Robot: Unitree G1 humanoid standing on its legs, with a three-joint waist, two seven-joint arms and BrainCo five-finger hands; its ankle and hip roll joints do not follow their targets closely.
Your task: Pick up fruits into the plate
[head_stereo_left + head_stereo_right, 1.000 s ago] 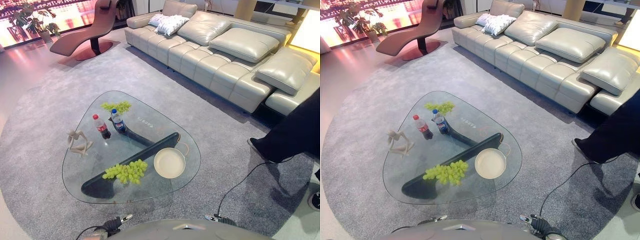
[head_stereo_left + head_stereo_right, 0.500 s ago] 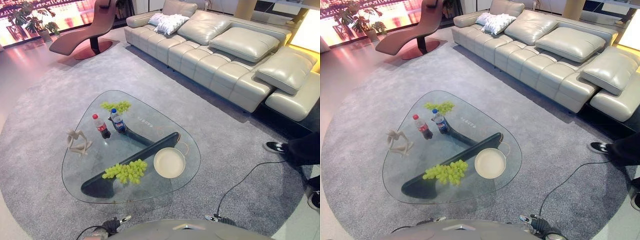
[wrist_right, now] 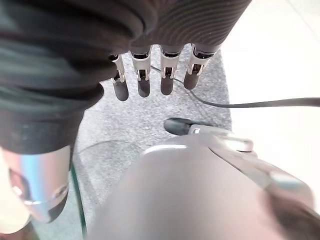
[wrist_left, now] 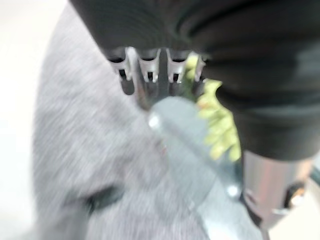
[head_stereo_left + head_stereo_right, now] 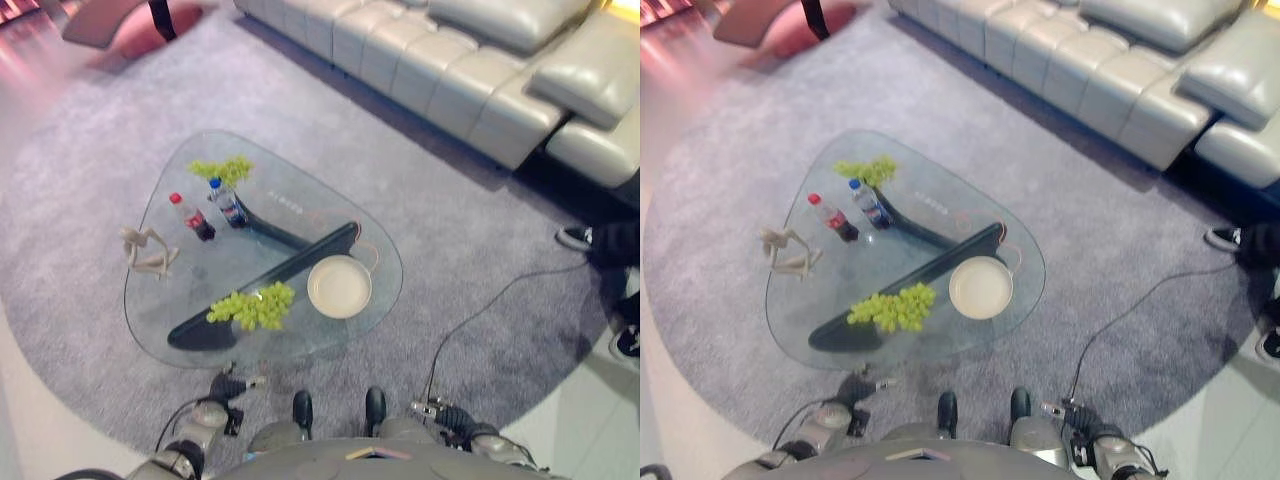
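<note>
A bunch of green grapes [image 5: 252,306] lies on the near part of the glass table [image 5: 170,300], just left of an empty cream plate [image 5: 339,286]. A second green bunch [image 5: 222,168] sits at the table's far edge. My left hand [image 5: 228,385] hangs low in front of the table's near edge, fingers relaxed and holding nothing. In its wrist view the grapes [image 4: 218,129] show past the table's rim [image 4: 180,131]. My right hand [image 5: 440,412] hangs over the carpet right of the table, its fingers [image 3: 143,85] straight and empty.
Two small bottles [image 5: 210,208] and a pale figurine [image 5: 148,254] stand on the table's left part. A dark base shows under the glass. A large beige sofa [image 5: 470,70] runs behind. A person's shoes [image 5: 576,237] are at the right edge.
The whole picture has shifted: the camera now looks further down, so both hands show more. The person's leg at the right has drawn back toward the edge.
</note>
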